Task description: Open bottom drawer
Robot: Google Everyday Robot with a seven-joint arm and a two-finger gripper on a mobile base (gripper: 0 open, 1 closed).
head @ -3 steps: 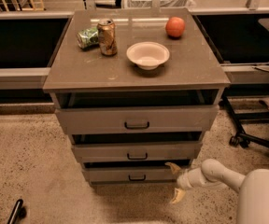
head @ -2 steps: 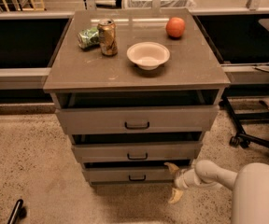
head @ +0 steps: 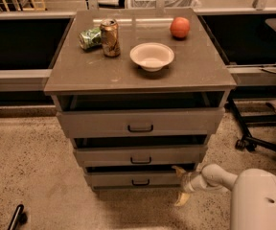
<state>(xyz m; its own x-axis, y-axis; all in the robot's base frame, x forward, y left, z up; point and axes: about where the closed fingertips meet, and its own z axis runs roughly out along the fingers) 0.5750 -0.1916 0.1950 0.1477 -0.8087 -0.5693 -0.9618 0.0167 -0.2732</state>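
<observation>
The bottom drawer (head: 114, 179) is the lowest and narrowest grey-brown front of a three-drawer cabinet, with a small dark centre handle (head: 141, 182). It stands pulled out a little, with a dark gap above its front. My gripper (head: 180, 184) is at the drawer's right end, near the floor. Its two pale fingers (head: 178, 169) are spread apart, one above and one below, beside the drawer's right edge. They hold nothing. The white arm (head: 217, 176) reaches in from the lower right.
The middle drawer (head: 140, 155) and top drawer (head: 140, 122) also stand slightly open. On the cabinet top (head: 80, 71) are a white bowl (head: 152, 56), an upright can (head: 110, 37), a crushed green can (head: 90, 38) and a red fruit (head: 179, 27). An office chair base (head: 258, 138) stands at right.
The gripper has shifted slightly down, closer to the bottom drawer's right end. The drawers look unchanged.
</observation>
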